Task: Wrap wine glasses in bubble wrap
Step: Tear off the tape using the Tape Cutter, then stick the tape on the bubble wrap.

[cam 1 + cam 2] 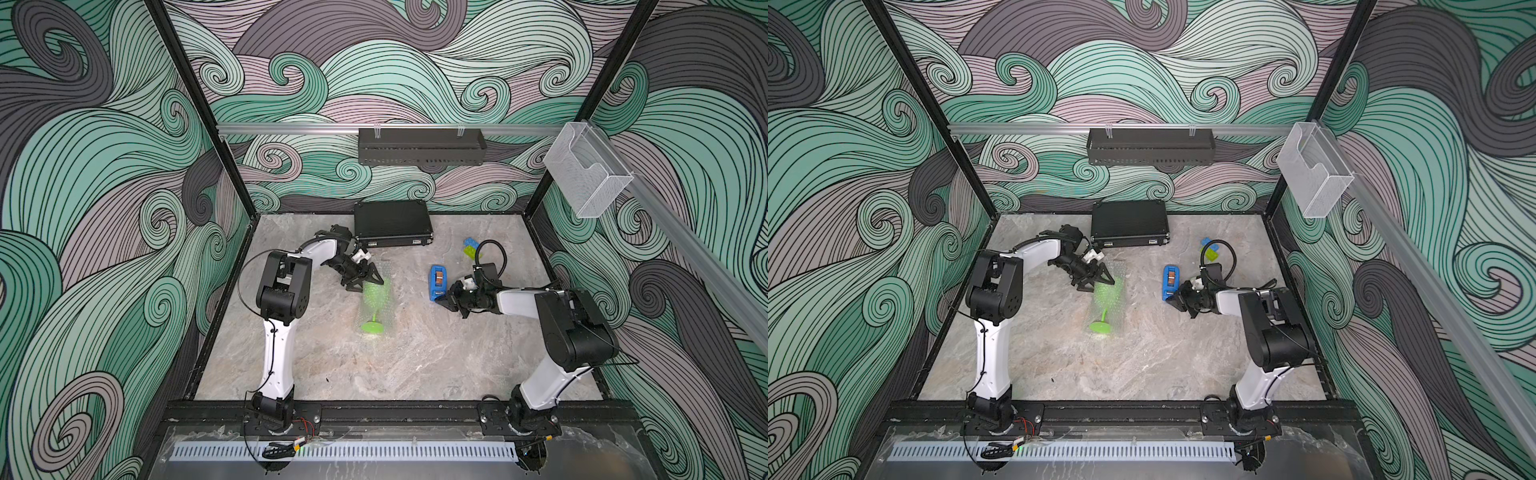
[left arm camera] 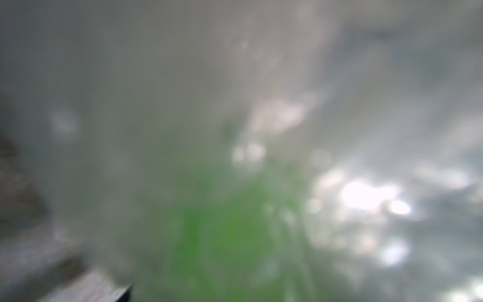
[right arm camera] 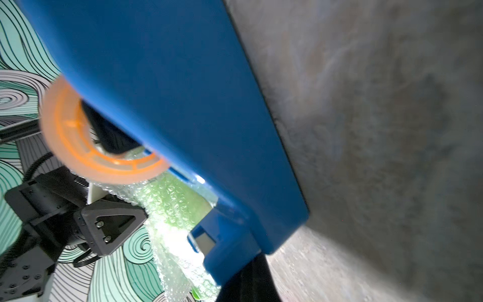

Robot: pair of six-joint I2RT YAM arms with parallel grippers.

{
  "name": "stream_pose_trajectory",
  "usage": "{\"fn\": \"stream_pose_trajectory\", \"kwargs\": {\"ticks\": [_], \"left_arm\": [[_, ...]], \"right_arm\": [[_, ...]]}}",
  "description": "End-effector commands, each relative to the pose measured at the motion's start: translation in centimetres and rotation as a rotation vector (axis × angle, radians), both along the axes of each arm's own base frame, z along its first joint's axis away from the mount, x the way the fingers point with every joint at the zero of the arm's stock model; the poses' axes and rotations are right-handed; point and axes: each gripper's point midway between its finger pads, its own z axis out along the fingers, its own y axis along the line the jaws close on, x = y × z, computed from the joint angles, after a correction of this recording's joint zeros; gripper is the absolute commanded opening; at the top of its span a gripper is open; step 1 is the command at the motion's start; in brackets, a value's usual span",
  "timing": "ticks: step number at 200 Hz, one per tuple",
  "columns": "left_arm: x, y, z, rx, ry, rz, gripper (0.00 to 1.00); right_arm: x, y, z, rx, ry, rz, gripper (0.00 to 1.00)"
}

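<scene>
Left gripper point(image 1: 365, 282) jaws wide, clamped on bowl of goblet point(image 1: 377, 295) lying rolled in bubble wrap point(image 1: 386, 312), foot pointing away from it; right gripper point(image 1: 445, 302) jaws together, just beside blue tape dispenser point(image 1: 438, 280).

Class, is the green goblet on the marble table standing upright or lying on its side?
Lying on its side: in both top views the goblet shows its stem running flat along the table, inside bubble wrap.
</scene>
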Motion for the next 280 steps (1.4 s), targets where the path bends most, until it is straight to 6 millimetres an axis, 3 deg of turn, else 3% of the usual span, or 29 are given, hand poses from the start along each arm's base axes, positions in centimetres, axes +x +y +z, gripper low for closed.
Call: {"fn": "stream_pose_trajectory", "kwargs": {"ticks": [1, 38, 56, 77, 112, 136, 151, 200, 248, 280], "left_arm": [[-3.0, 2.3, -5.3, 0.23, 0.094, -0.042, 0.72], [-2.9, 2.4, -5.3, 0.229, 0.093, -0.042, 0.72], [-3.0, 2.3, -5.5, 0.23, 0.1, -0.043, 0.72], [-3.0, 2.3, -5.5, 0.229, 0.101, -0.045, 0.72], [-2.8, 2.2, -5.1, 0.223, 0.093, -0.043, 0.72], [-2.9, 2.2, -5.3, 0.226, 0.098, -0.046, 0.72], [-2.9, 2.2, -5.4, 0.228, 0.097, -0.048, 0.72], [-2.9, 2.2, -5.2, 0.227, 0.09, -0.05, 0.72], [-2.9, 2.2, -5.3, 0.228, 0.1, -0.053, 0.72], [-2.9, 2.2, -5.4, 0.229, 0.102, -0.053, 0.71]], "right_arm": [[-3.8, -2.0, -3.8, -0.167, 0.15, 0.025, 0.0], [-4.1, -1.5, -0.9, -0.164, 0.094, 0.091, 0.0], [-4.1, -2.0, -1.4, -0.197, 0.094, 0.095, 0.0], [-3.9, -0.8, -0.8, -0.148, 0.087, 0.121, 0.0], [-3.2, 1.9, 6.8, -0.164, -0.134, 0.345, 0.0], [-3.4, 5.8, 12.3, -0.087, -0.294, 0.57, 0.0], [-3.7, 7.9, 13.8, -0.058, -0.339, 0.698, 0.0], [-3.5, 13.0, 14.4, -0.023, -0.371, 0.954, 0.0], [-2.4, 14.0, 11.5, -0.109, -0.308, 1.079, 0.0], [-1.5, 14.6, 10.6, -0.124, -0.289, 1.097, 0.0]]}}
